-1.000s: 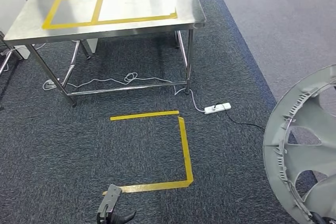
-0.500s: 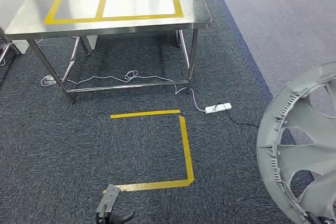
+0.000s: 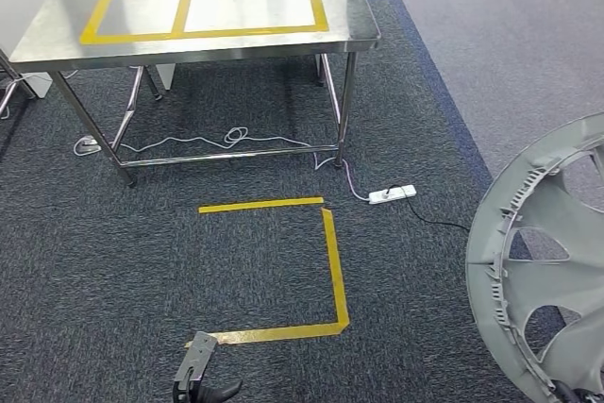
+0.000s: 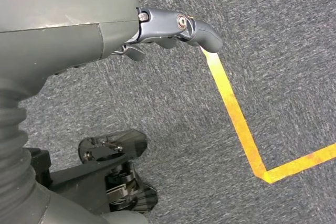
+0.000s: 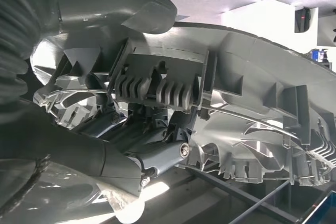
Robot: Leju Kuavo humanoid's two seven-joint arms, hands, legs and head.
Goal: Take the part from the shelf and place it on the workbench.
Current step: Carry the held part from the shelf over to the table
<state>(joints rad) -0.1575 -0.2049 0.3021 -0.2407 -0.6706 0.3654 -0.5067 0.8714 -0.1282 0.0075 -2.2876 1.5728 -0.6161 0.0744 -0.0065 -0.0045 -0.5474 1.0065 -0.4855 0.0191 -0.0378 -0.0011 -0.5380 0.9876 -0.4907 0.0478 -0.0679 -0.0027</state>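
The part (image 3: 548, 261) is a large round grey plastic piece with ribs and cut-outs, hanging at the right edge of the head view. My right hand (image 5: 118, 150) grips it at the rim, the thumb over one face and the fingers (image 5: 166, 153) under the ribbed side of the part (image 5: 245, 93). The steel workbench (image 3: 64, 30) stands ahead on the left, its top marked with two yellow tape rectangles and nothing on it. Low by my left side, my left hand (image 3: 199, 377) holds nothing. Its fingers (image 4: 198, 27) are stretched out over the carpet.
A yellow tape corner (image 3: 335, 271) marks the dark carpet in front of the workbench. A white power strip (image 3: 392, 193) and its cables lie near the right front table leg (image 3: 346, 106). A light grey floor strip runs along the right.
The whole view has shifted a little since a second ago, so the table sits slightly more square. The part has swayed a bit at the right edge. The left hand hangs as before.
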